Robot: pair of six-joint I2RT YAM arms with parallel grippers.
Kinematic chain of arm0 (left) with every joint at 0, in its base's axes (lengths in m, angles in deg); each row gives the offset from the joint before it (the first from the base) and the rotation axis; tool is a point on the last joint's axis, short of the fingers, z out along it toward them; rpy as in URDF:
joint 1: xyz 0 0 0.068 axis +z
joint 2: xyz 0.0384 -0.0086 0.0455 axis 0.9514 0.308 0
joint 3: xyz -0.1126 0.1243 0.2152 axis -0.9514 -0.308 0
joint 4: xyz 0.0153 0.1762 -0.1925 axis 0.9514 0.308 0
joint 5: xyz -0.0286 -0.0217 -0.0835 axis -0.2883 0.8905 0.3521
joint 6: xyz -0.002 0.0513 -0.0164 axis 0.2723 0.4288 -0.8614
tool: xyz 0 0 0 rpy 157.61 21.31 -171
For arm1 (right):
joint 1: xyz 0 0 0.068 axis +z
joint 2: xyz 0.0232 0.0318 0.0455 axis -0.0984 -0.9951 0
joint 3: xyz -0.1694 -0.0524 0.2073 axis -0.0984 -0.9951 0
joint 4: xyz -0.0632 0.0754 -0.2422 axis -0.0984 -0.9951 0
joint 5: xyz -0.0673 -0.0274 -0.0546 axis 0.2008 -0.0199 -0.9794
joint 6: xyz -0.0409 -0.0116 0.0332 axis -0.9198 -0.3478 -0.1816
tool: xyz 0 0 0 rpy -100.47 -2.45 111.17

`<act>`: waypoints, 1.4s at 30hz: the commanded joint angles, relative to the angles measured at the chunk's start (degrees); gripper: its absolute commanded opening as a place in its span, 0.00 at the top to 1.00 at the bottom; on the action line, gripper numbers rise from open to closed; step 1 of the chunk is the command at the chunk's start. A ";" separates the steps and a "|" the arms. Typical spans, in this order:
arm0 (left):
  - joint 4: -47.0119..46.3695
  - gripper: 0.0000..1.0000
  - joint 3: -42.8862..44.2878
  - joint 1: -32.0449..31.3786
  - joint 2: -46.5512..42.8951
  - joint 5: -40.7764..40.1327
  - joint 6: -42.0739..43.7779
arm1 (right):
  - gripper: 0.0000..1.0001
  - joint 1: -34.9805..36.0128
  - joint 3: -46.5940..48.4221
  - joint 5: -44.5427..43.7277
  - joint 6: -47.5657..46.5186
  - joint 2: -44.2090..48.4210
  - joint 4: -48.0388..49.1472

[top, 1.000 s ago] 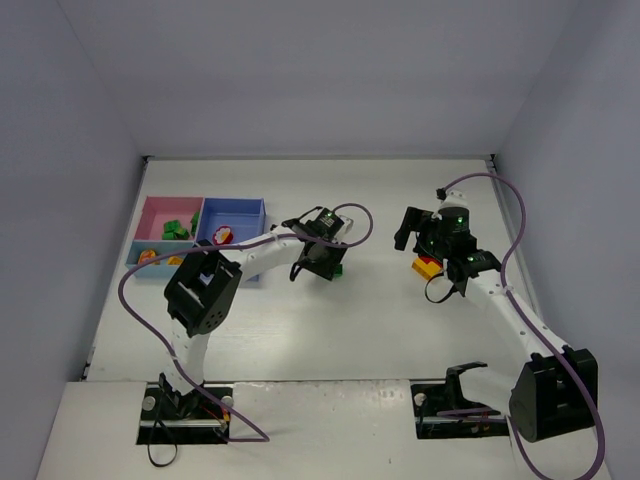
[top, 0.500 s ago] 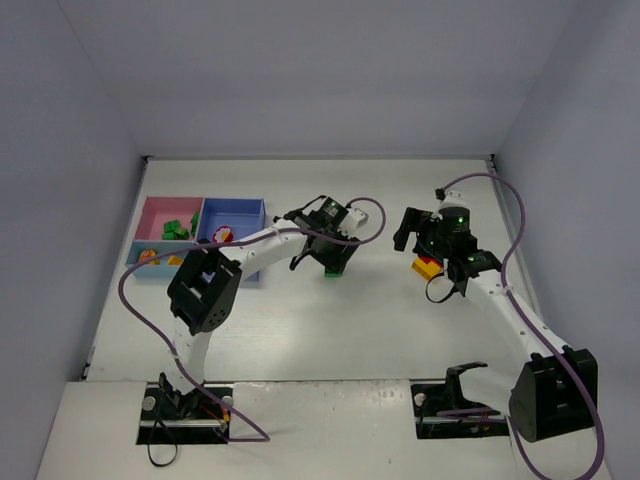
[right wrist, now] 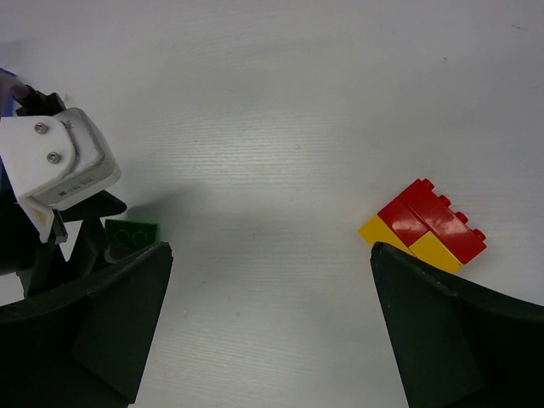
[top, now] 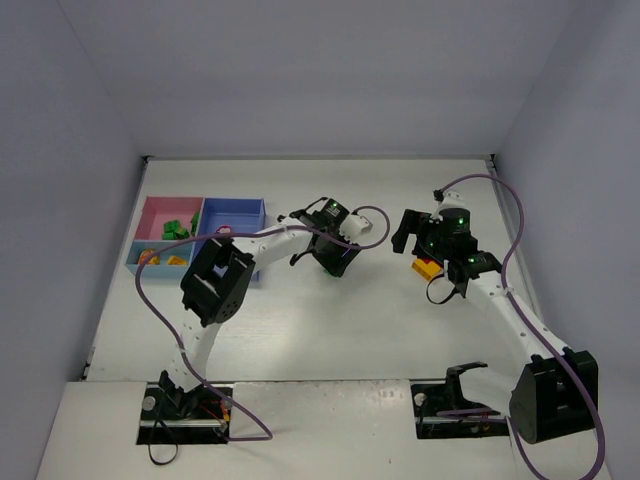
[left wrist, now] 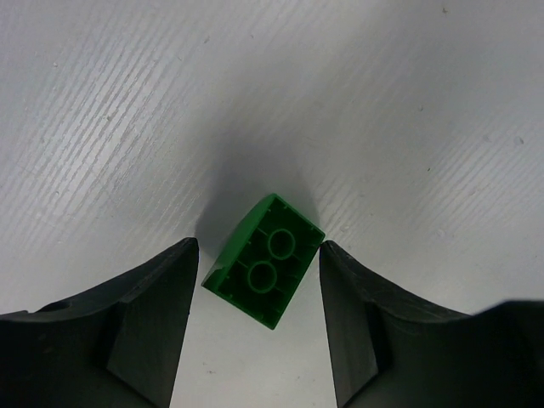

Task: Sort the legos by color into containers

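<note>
green lego (left wrist: 263, 272) between the parted left gripper (left wrist: 257, 251) jaws

Bright even light, soft diffuse shadows — close views sharp, corners dark

The right gripper (right wrist: 270, 280) holds its dark jaws spread wide over the white table (right wrist: 280, 102), with nothing between them. A red-and-yellow lego cluster (right wrist: 422, 225) lies on the right. A green brick (right wrist: 132, 231) sits at the left (partly hidden), just beside the other arm's white housing (right wrist: 61, 166).
</note>
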 commanded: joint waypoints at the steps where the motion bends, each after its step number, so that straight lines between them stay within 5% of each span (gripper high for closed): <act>1: -0.43 0.47 1.28 0.30 -2.07 1.33 1.50 | 0.00 -0.28 0.19 0.91 -0.53 1.23 2.54; 13: -3.86 0.91 -4.52 0.91 -8.13 1.32 -4.19 | 0.00 -0.28 -0.24 1.43 -0.09 0.78 3.25; 22: -8.07 0.92 -7.95 5.74 -17.60 0.01 -14.39 | 0.00 -0.28 -0.33 2.40 0.17 1.31 3.33; 31: -8.79 0.92 -11.82 24.18 -28.26 -10.00 -20.12 | 0.00 -0.28 -0.51 1.70 0.26 1.31 3.33; 36: -8.60 0.92 -11.12 38.93 -27.56 -15.54 -23.19 | 0.00 -0.28 -0.68 -1.46 1.49 1.66 2.28; 42: -7.73 0.91 -5.24 48.89 -19.93 -17.03 -25.40 | 0.00 -0.54 -0.24 -9.79 3.16 1.84 -0.80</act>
